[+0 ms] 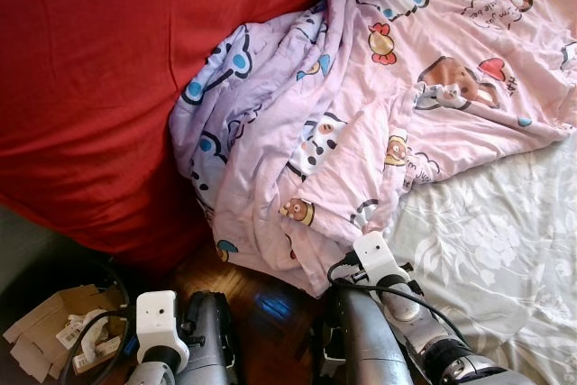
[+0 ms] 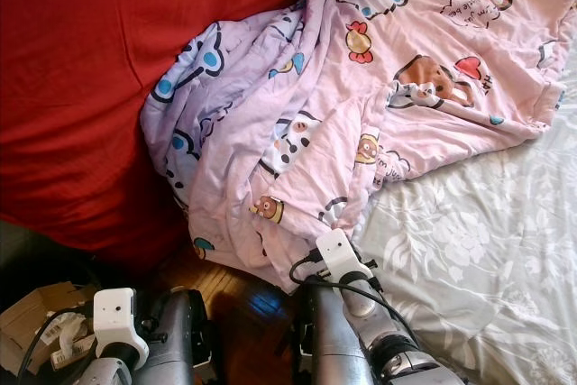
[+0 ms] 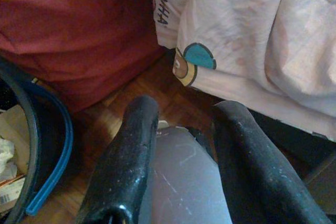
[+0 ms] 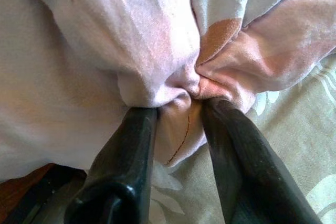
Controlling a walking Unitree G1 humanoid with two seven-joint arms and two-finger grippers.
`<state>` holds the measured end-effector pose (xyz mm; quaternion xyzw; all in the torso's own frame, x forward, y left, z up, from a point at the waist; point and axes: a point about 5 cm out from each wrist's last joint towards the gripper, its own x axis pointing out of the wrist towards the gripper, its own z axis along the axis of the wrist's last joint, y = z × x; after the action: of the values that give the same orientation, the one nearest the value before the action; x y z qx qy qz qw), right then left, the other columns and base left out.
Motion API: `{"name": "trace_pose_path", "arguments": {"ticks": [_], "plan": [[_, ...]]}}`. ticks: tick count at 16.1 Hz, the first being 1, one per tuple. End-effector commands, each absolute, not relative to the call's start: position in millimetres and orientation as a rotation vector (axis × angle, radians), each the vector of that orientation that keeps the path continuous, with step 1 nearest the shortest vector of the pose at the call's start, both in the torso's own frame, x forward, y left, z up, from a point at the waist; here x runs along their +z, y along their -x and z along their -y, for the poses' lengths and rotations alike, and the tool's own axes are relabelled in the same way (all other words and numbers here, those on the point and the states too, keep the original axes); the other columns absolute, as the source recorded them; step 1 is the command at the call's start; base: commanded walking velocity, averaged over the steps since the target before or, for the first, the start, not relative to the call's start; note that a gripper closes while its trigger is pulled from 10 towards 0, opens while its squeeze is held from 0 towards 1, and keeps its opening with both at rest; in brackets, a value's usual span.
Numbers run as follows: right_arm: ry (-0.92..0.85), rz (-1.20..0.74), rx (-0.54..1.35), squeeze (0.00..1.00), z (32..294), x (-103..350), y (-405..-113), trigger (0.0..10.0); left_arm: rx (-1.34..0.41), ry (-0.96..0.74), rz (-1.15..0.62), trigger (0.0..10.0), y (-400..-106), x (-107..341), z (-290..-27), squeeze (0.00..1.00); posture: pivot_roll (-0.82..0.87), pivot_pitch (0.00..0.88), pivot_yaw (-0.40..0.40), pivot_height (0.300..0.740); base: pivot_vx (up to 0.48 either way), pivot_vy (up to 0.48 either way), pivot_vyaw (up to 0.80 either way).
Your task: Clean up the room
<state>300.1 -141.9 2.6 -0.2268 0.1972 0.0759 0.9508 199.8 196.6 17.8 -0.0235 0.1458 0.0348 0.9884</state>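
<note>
**Blanket corner pinched at the bed's edge**

All places are given from the pink cartoon blanket.

To its left, a red cover is bunched in a heap against which the blanket's folds are pressed. Below that heap, a torn cardboard box is left on the wooden floor, likely still to be tidied.

Below the blanket's hanging edge, the left gripper is held low over the floor, its fingers parted around nothing, probably kept in reserve.

At the blanket's lower corner, the right gripper is closed on a gathered tuft of cloth, a grip seemingly taken so the blanket can be drawn flat.

To the blanket's right, a white patterned sheet is seen, on which the blanket is spread in creases.
</note>
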Motion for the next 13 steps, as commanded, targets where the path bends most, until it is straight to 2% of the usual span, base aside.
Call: {"name": "trace_pose_path", "arguments": {"ticks": [1,5,7,13], "plan": [[0.441,-0.431,0.145,1.0,143.7,-4.9,-292.8,10.0,0.08,0.051,-0.346,10.0,-190.2,8.7,-198.0,0.0,0.02,0.387,-0.079,0.63,0.0,0.0,0.0],[0.443,-0.449,0.149,1.0,143.8,-9.0,-288.6,10.0,0.073,0.052,-0.344,10.0,-193.0,8.2,-196.3,0.0,0.02,0.364,-0.076,0.63,0.0,0.0,0.0],[0.359,-0.466,0.085,1.0,147.9,-9.9,-288.0,10.0,0.067,0.05,-0.344,10.0,-195.1,8.0,-196.0,0.0,0.02,0.346,-0.073,0.63,0.0,0.0,0.0],[0.307,-0.474,0.048,1.0,151.6,-5.1,-294.1,10.0,0.066,0.049,-0.341,10.0,-194.0,10.3,-195.6,0.0,0.03,0.364,-0.074,0.63,0.0,0.0,0.0]]}}
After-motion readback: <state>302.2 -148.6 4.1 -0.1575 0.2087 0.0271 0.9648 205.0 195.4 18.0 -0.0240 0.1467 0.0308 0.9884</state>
